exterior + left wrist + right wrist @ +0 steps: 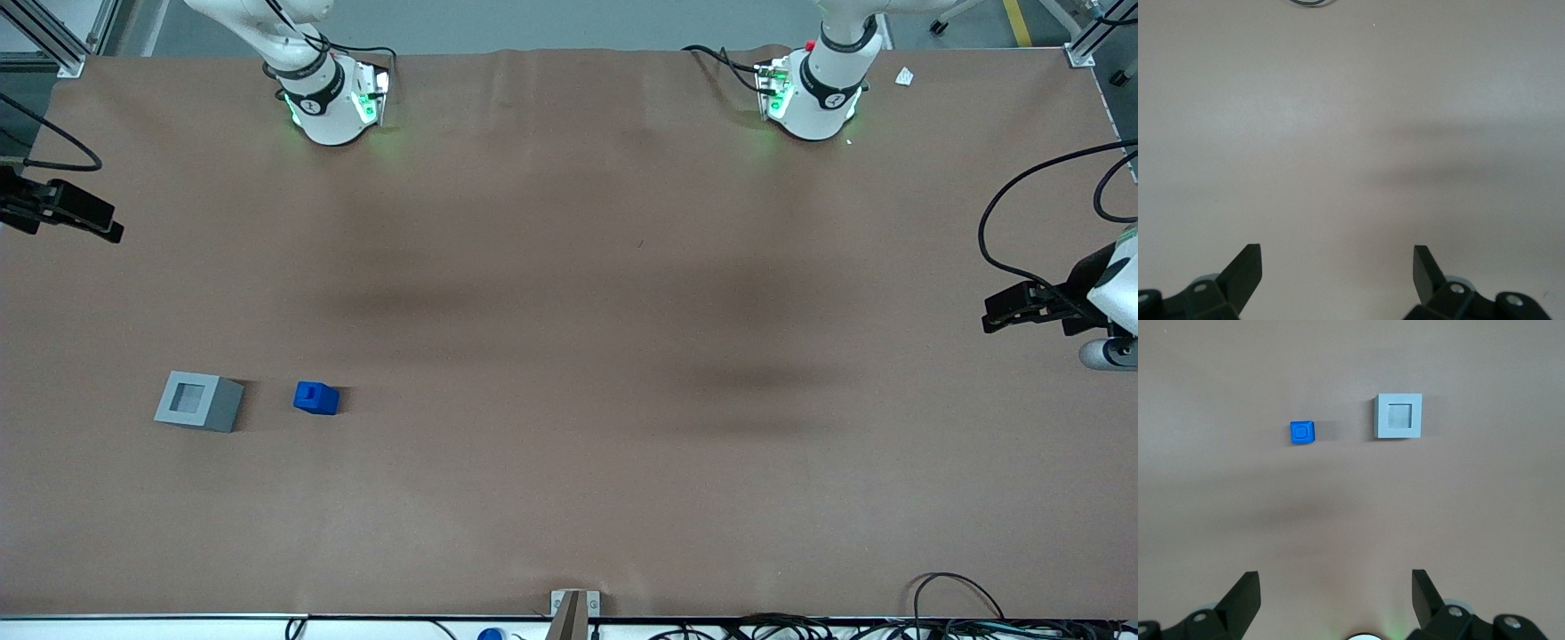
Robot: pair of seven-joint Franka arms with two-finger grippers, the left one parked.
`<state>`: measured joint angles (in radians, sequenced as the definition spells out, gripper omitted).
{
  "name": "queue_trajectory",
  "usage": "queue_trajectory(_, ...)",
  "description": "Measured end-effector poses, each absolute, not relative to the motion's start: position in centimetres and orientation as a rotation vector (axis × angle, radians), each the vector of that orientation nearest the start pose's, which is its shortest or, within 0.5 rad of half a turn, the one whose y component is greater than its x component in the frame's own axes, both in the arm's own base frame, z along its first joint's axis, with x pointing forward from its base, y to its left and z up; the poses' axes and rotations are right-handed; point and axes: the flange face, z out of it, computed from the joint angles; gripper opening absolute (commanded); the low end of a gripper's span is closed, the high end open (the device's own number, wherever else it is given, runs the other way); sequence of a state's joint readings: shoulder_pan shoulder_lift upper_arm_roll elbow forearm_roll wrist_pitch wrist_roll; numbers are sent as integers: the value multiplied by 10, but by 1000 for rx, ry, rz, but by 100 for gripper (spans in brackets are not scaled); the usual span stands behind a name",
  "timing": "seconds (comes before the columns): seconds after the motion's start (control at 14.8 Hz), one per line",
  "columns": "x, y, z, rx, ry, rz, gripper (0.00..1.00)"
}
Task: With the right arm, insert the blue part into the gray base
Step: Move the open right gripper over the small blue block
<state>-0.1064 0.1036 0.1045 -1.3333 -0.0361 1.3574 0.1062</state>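
Observation:
The blue part (316,397) (1303,432) sits on the brown table with its raised stub facing up. Beside it, a short gap away toward the working arm's end, stands the gray base (197,402) (1398,416), its square recess facing up and empty. The right arm's gripper (111,231) (1336,587) hovers at the working arm's end of the table, farther from the front camera than both objects. It is open, with nothing between its fingers, and touches neither piece.
The two arm bases (331,98) (813,93) stand on the table edge farthest from the front camera. A small white scrap (904,77) lies near the parked arm's base. A metal bracket (573,609) and cables (951,613) line the nearest edge.

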Motion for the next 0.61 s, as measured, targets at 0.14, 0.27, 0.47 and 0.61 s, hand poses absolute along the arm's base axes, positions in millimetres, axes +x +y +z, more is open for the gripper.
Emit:
queue_trajectory(0.14, 563, -9, 658, -3163, 181, 123, 100)
queue_trajectory(0.27, 563, -10, 659, -3163, 182, 122, 100)
queue_trajectory(0.47, 563, -14, 659, -3162, 195, 121, 100)
queue_trajectory(0.61, 562, -14, 660, -3162, 196, 118, 100)
